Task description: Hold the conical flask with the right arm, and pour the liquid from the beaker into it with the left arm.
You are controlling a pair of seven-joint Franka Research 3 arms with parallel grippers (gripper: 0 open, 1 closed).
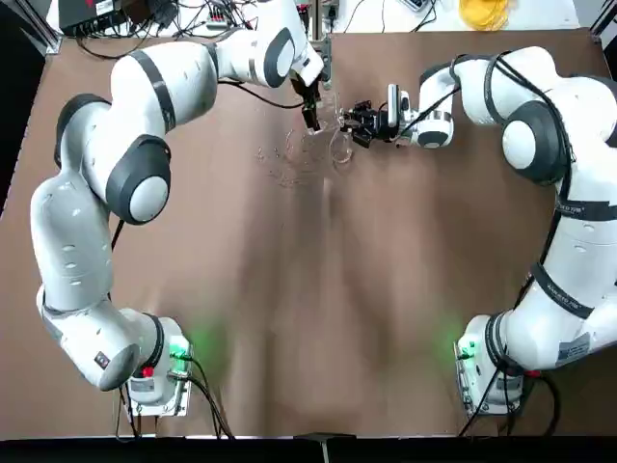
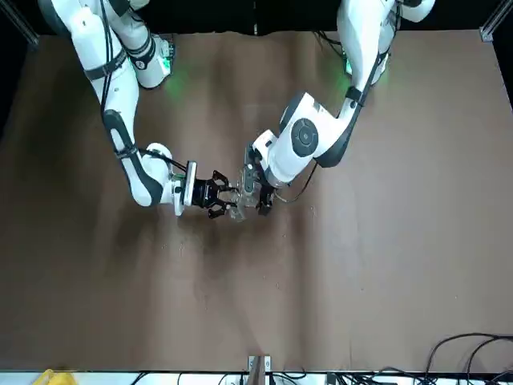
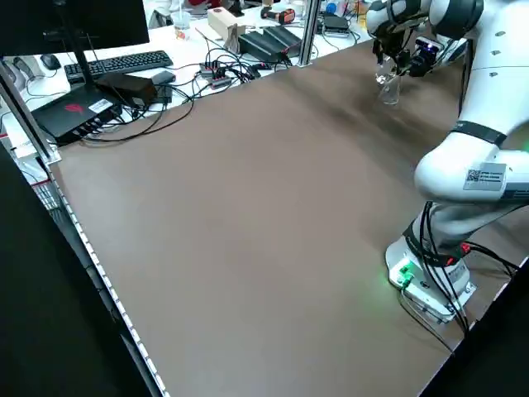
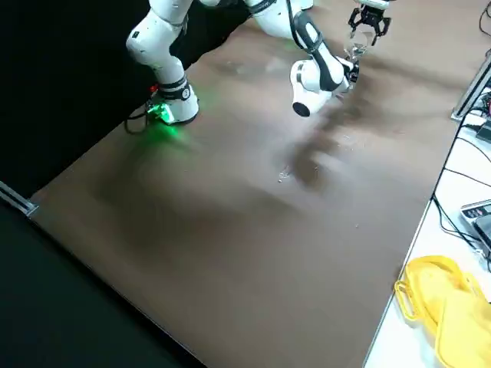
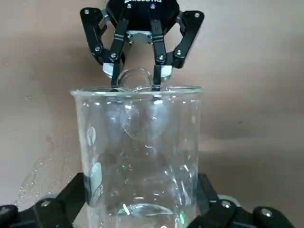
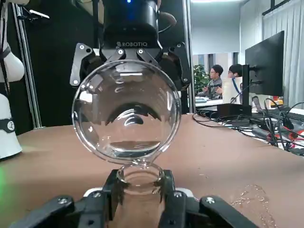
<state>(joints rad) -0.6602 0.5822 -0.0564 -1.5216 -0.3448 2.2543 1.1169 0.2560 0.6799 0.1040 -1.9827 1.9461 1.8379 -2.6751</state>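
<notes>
Bare table (image 1: 318,318) lies open everywhere except mid-far, where both pincers crowd together.

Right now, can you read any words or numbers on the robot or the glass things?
"ROBOTIQ": white letters on the left claw body, seen from the right wrist.
The same brand on the right claw body in the left wrist view: cut off, only partly readable.
White printed marks on the beaker: too blurred to read.
Label on the left arm: too small to read.
</notes>
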